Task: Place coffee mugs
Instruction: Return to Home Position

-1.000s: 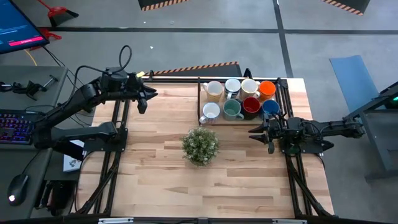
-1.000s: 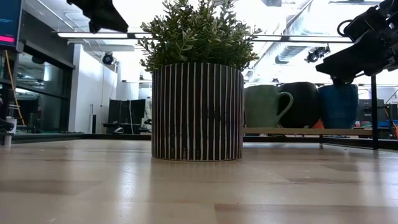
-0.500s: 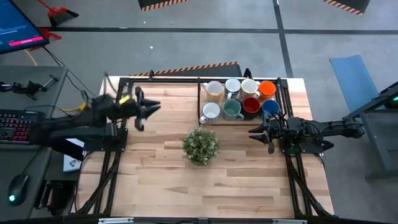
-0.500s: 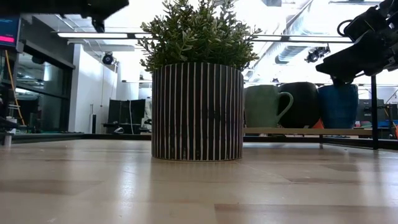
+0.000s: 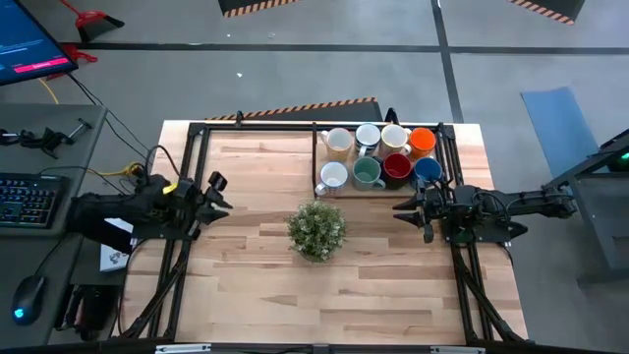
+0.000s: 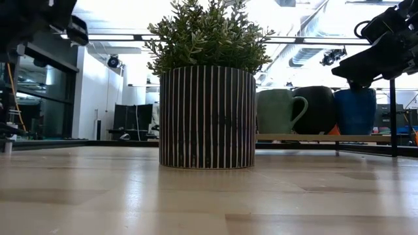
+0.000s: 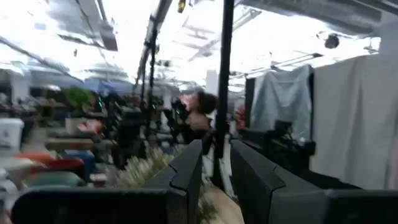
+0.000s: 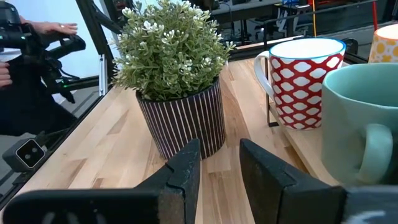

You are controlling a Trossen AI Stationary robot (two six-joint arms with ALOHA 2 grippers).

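Eight mugs [image 5: 368, 174] stand together in two rows on the shelf [image 5: 315, 157] at the table's [image 5: 256, 285] far right corner; potted plant [image 5: 316, 229] mid-table. Left gripper [image 5: 214, 194] over the table's left edge, fingers slightly apart, empty. Right gripper [image 5: 411, 210] just beside the shelf near the blue mug [image 5: 428, 169], fingers apart, empty.

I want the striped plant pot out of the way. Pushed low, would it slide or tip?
Likely slides: the pot is a broad, straight-walled cylinder standing flat on the smooth wooden table. A push near the rim might tip it, as the bushy plant adds height.
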